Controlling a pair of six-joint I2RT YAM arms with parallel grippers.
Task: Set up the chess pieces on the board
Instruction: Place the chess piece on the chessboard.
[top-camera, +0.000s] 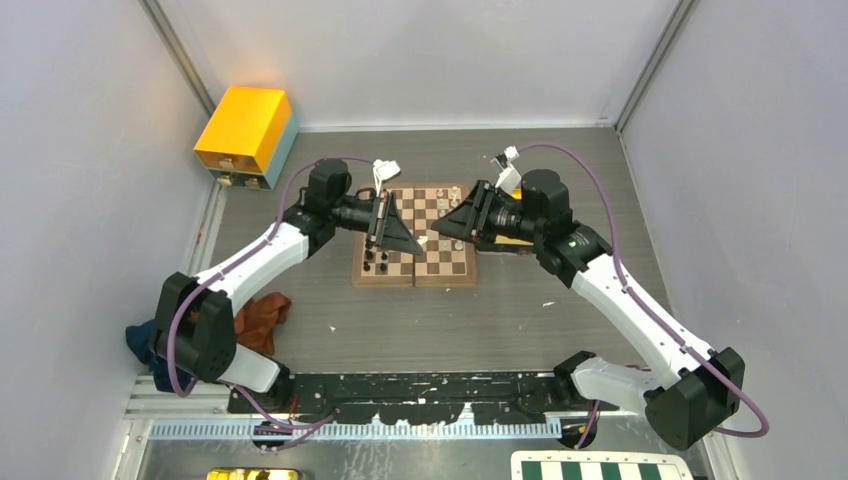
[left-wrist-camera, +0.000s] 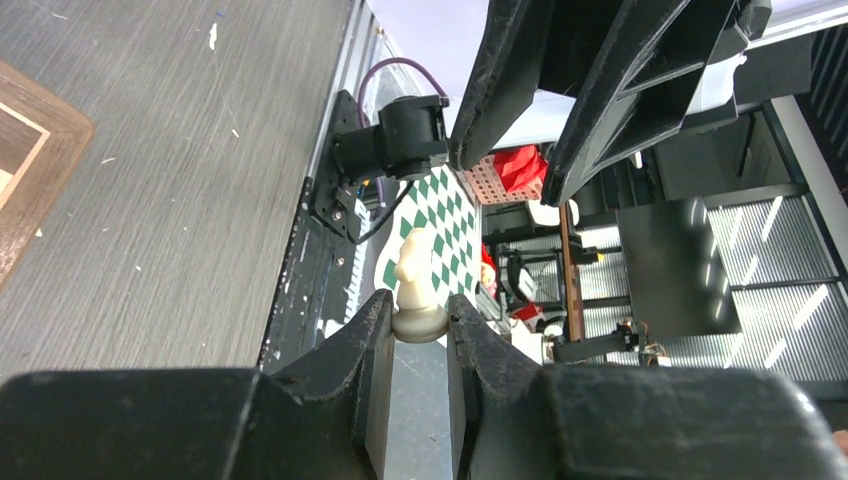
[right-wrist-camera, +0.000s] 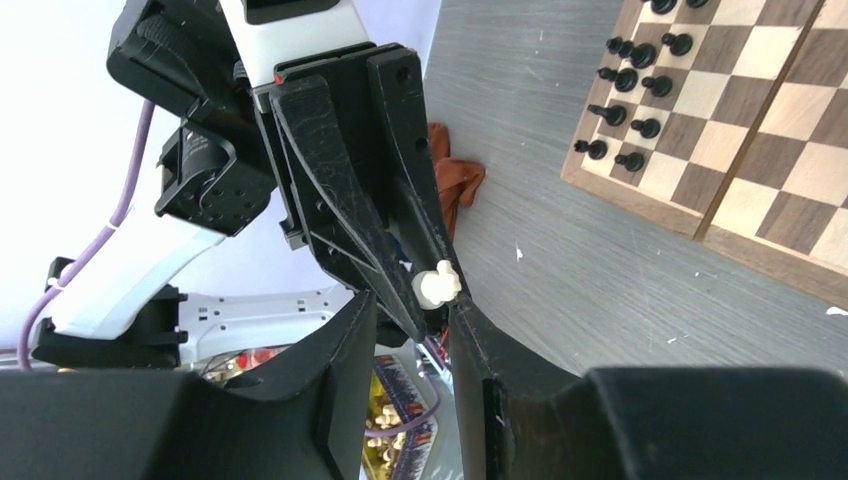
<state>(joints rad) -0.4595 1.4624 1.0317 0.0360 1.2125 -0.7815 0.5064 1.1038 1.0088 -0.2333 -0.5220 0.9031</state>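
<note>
Arms stretched nose to nose, left end effector (left-wrist-camera: 418, 318) pinching a cream knight (left-wrist-camera: 416, 272), right end effector (right-wrist-camera: 412, 312) agape just before it, board (top-camera: 415, 279) beneath both, grey desk (top-camera: 500, 325), pale walls (top-camera: 420, 60).

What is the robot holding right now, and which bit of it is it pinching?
The left gripper pinches a white knight by its round base, with the horse head sticking out. The right gripper is open and holds nothing.

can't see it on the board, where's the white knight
The white knight is pinched by its base in the left gripper (left wrist view); from above it hangs over the middle of the wooden chessboard.
</note>
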